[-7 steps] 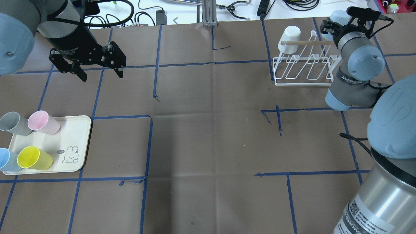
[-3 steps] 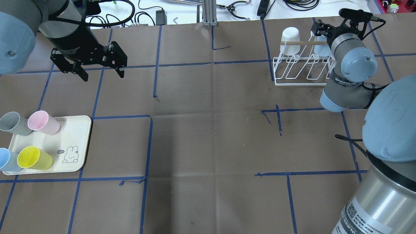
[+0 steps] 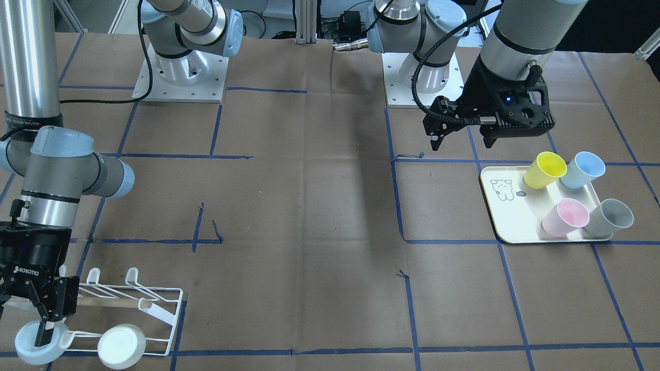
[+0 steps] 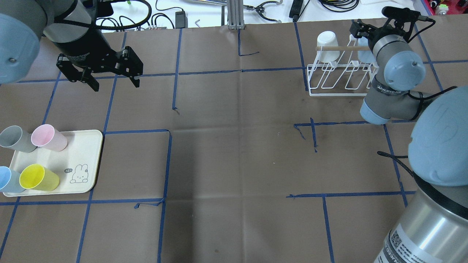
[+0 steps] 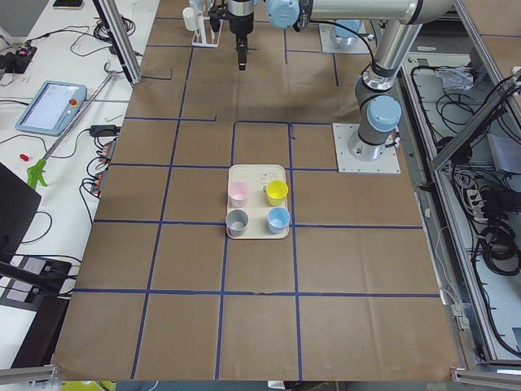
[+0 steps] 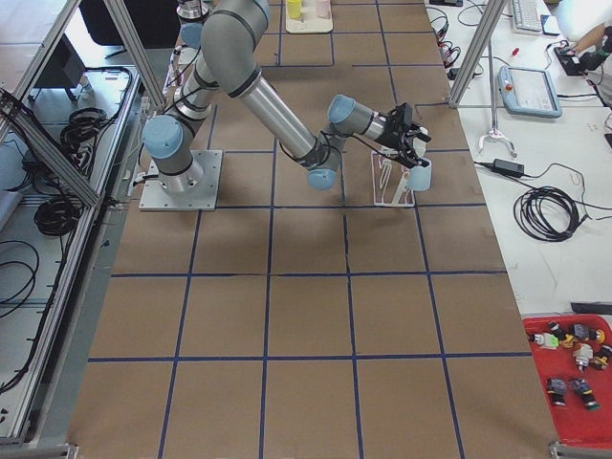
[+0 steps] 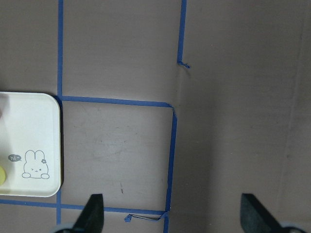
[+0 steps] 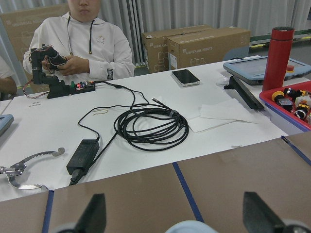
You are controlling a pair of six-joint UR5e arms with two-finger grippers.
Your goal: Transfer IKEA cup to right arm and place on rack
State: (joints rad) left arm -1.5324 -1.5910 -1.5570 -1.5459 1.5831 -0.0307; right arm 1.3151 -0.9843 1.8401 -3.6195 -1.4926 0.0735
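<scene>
The white wire rack (image 4: 340, 78) with a wooden dowel (image 4: 338, 48) stands at the far right. A white cup (image 4: 327, 44) hangs upturned on its left end. A pale blue cup (image 4: 362, 54) sits upturned at its right end, also seen in the front view (image 3: 28, 350). My right gripper (image 4: 360, 36) is at that cup. In the right wrist view (image 8: 175, 218) its fingers stand wide apart with the cup's base (image 8: 187, 227) low between them. My left gripper (image 4: 116, 86) is open and empty above the table at the far left.
A cream tray (image 4: 84, 157) at the near left holds pink (image 4: 49, 138), grey (image 4: 14, 138), yellow (image 4: 38, 178) and blue (image 4: 7, 179) cups. Blue tape lines cross the brown table. Cables and tools lie past the far edge.
My right gripper opened and let go of the pale blue cup at the rack's right end. The left gripper barely moved.
</scene>
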